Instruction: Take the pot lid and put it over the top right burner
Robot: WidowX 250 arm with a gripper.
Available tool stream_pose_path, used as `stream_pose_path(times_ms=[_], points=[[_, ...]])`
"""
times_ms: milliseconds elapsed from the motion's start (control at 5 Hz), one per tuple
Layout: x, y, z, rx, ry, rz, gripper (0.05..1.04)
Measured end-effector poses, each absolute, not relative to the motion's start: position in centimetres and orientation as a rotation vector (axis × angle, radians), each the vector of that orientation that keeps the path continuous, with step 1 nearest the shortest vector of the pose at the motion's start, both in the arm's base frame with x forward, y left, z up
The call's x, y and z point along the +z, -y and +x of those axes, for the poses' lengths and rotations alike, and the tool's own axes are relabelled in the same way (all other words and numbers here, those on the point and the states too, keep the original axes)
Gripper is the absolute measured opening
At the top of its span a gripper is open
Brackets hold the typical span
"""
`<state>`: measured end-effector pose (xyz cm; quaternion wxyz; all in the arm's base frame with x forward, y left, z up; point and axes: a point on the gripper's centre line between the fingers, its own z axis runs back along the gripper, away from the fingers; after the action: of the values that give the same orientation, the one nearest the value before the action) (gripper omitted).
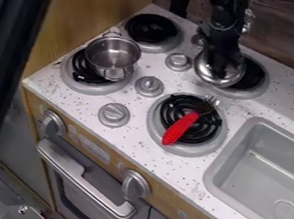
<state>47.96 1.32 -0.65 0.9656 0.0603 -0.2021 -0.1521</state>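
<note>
Pot lid [214,77] | partly behind end effector [223,59] | grip: cannot tell | burner [253,76] part-hidden

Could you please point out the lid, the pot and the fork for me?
Lid [214,74]: camera view, on the shiny metal surface below the arm.
Pot [113,57]: camera view, on its inside.
Fork [181,129]: camera view, on its red handle.
</note>
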Motion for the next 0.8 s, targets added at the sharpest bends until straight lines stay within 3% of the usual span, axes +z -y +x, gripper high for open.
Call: stream_pose_path(times_ms=[400, 800], points=[[-1.9, -1.0, 50.4, -0.295, 0.430, 0.106, 0.269], [-3.5, -0.6, 50.5, -0.296, 0.389, 0.085, 0.269]])
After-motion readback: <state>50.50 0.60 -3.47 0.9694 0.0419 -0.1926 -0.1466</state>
